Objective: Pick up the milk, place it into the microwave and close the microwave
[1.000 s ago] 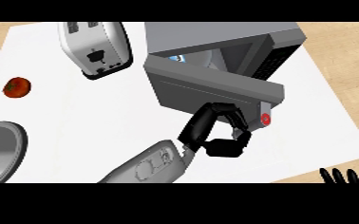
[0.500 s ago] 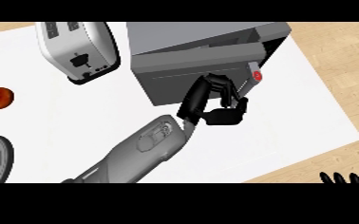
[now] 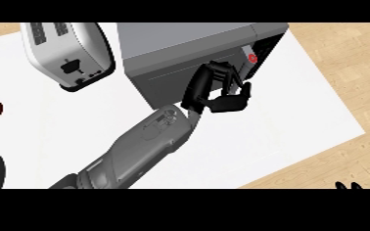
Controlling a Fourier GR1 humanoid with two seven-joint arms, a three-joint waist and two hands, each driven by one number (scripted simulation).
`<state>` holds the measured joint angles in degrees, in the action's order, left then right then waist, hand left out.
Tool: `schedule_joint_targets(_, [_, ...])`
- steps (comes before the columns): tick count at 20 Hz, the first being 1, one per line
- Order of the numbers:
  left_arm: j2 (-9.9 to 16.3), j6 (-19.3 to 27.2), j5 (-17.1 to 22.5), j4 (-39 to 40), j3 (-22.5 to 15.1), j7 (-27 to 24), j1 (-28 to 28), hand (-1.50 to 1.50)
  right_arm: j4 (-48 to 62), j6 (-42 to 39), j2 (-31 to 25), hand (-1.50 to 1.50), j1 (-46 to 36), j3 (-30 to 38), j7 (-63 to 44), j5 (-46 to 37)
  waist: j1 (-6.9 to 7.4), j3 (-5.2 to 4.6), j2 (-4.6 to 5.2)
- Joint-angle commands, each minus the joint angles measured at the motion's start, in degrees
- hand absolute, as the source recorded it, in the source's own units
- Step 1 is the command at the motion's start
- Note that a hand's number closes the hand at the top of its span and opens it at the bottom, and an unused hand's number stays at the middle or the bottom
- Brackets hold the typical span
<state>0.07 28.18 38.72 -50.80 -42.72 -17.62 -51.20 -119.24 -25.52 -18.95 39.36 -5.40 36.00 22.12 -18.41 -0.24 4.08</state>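
Head view. The left hand [image 3: 220,90], fingers curled and holding nothing, presses against the front of the microwave [image 3: 189,54], whose door appears closed or almost so. The microwave stands at the far edge of the white tabletop [image 3: 289,112]. The milk cannot be seen. A toaster [image 3: 69,54] stands near the far left corner. Only the fingertips of the right hand [image 3: 348,186] show, beyond the near right corner.
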Motion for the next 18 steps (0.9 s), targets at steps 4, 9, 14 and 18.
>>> schedule_joint_targets(4, [-0.06, 0.34, 3.07, 4.2, 0.8, -2.43, -4.33, 1.5, -1.85, -1.98, -1.94, -1.5, 0.09, 0.64, -0.64, 2.42, -1.44, 0.22, 0.54])
schedule_joint_targets(9, [-0.05, 0.47, 4.68, 5.18, 0.74, -4.16, -4.24, 1.5, -3.95, -2.68, -3.07, -1.5, 1.01, 0.77, -1.34, 3.55, -2.19, 0.15, 0.65])
schedule_joint_targets(14, [-0.05, 1.09, 5.96, 6.15, 0.33, -5.92, -4.37, 1.5, -6.01, -2.14, -3.46, -1.5, 0.66, 1.84, -1.43, 3.9, -2.33, 0.12, 0.57])
schedule_joint_targets(18, [-0.06, 1.01, 6.76, 6.94, -0.03, -7.17, -4.59, 1.5, -6.71, -2.79, -4.54, -1.5, 1.49, 2.38, -1.99, 4.82, -2.67, 0.16, 0.7])
